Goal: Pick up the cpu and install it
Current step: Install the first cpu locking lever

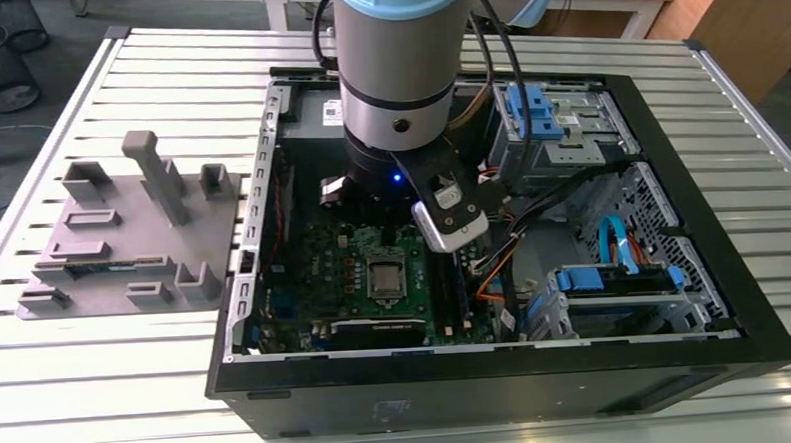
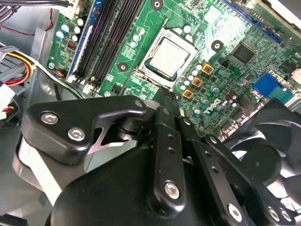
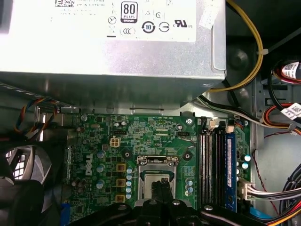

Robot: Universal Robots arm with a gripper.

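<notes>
the cpu [image 2: 169,57] is seen seated in the silver-framed socket [image 2: 146,71] on the green motherboard [image 2: 225,28], its silvery-grey top facing up, in the second wrist view. in the first wrist view the cpu [image 3: 151,182] is partly covered by the dark fingertips [image 3: 162,187] of the pincer [image 3: 163,188], which are drawn together over it; nothing is gripped between them. in the second wrist view the pincer [image 2: 170,98] is placed just beside the near edge of the socket, its tips pressed close to one another. whether the tips touch the chip cannot be told.

in the exterior view the arm [image 1: 396,71] is lowered into the open computer case [image 1: 509,377], which is laid on a slatted metal counter [image 1: 135,383]. the socket [image 1: 385,274] is found just below the arm's end in that view. a grey fixture block [image 1: 123,243] is set on the counter at the exterior view's left, well apart from the case.

in the first wrist view a grey power supply [image 3: 108,47] is seen beyond the motherboard, and black memory slots [image 3: 212,165] are lined up beside the socket. a black fan [image 2: 275,160] is seen near the pincer in the second wrist view.
</notes>
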